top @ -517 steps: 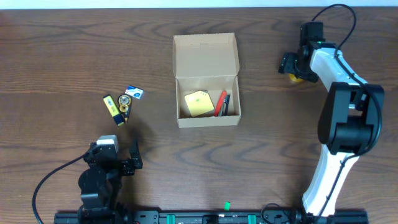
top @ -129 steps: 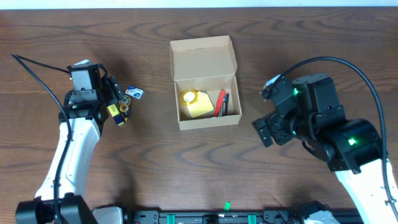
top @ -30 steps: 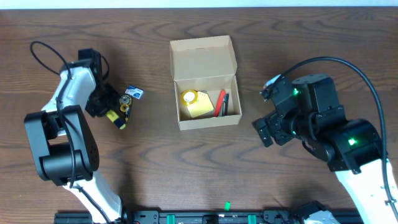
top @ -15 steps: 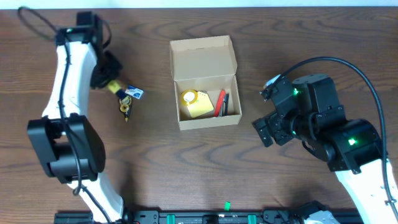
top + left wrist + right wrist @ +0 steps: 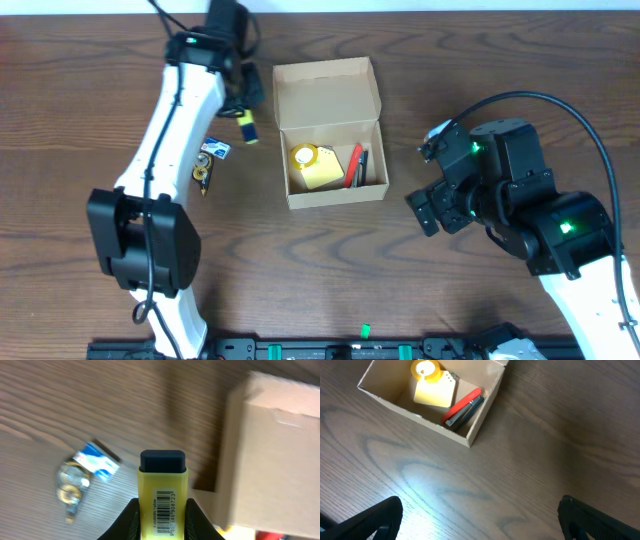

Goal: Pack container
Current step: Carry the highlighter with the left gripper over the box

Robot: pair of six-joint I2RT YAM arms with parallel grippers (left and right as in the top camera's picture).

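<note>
**Right, highlighter gripped beside the open box**

I see the plain tan container mid-table, lid flapped back toward 12 o'clock. My left gripper pinches a yellow highlighter at its 9 o'clock. The right gripper gapes empty, its fingers cropped.

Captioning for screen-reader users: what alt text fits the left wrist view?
The left gripper holds a black-capped yellow highlighter above the wooden table. The cardboard container is at right; a blue-and-white packet and a round metallic item lie at left.
</note>
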